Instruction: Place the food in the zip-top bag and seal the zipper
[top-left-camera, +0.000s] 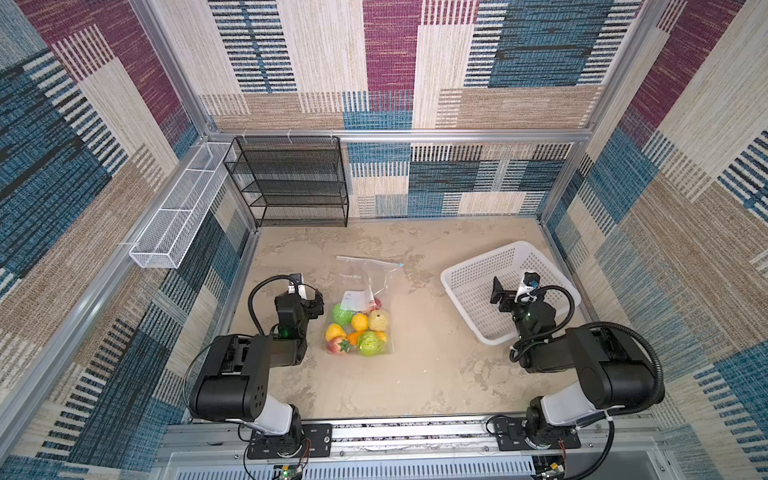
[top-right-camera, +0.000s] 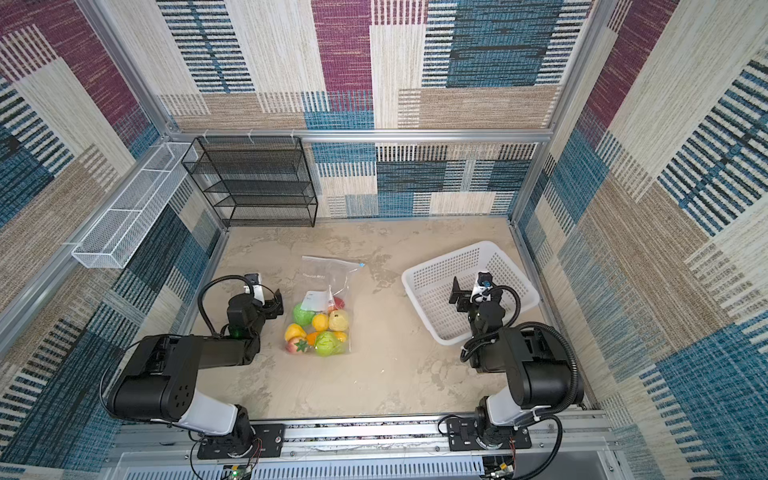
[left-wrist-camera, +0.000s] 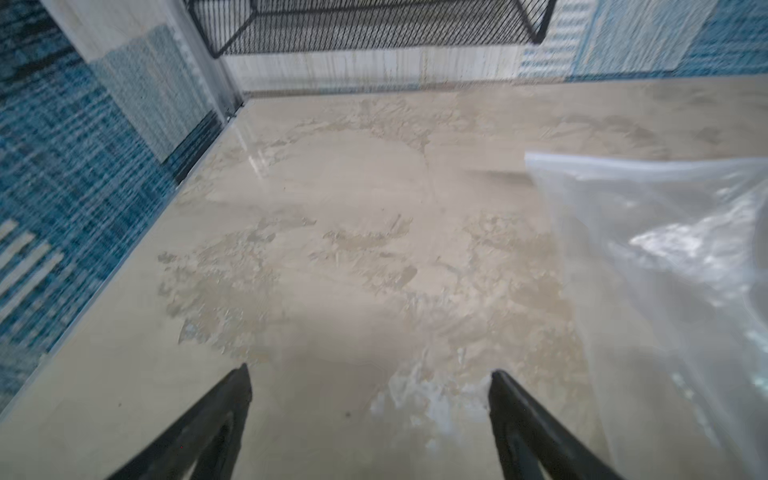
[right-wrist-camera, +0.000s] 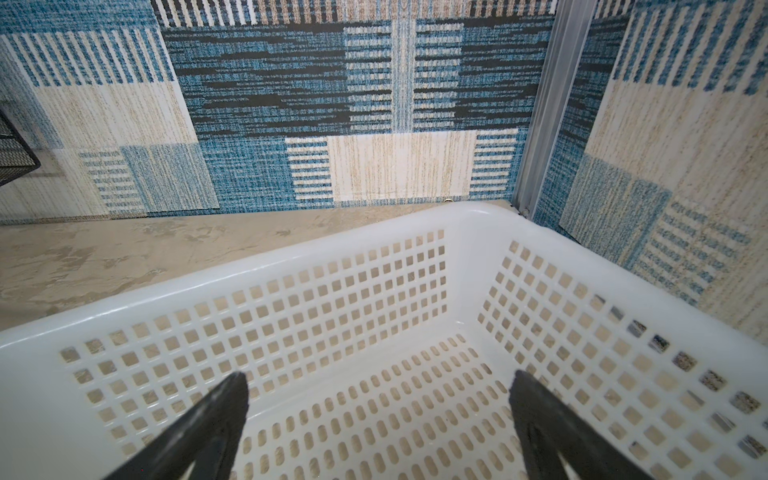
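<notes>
In both top views the clear zip-top bag (top-left-camera: 360, 275) (top-right-camera: 328, 275) lies flat mid-table. The food (top-left-camera: 360, 322) (top-right-camera: 320, 322), several glossy green, yellow, orange and red pieces, is bunched inside its near end. The zipper (top-left-camera: 370, 260) runs along the far edge, its light-blue slider (top-left-camera: 400, 264) at the right end. My left gripper (top-left-camera: 319, 304) (left-wrist-camera: 370, 370) stands open just left of the bag (left-wrist-camera: 665, 270), with only bare table between its fingers. My right gripper (top-left-camera: 498, 293) (right-wrist-camera: 378, 378) hangs open over the white basket, holding nothing.
The white perforated basket (top-left-camera: 465, 274) (right-wrist-camera: 291, 316) sits at the right, near the wall; nothing shows inside it. A black mesh rack (top-left-camera: 291, 183) (left-wrist-camera: 374, 25) stands at the back left. A white wire tray (top-left-camera: 174, 216) hangs on the left wall.
</notes>
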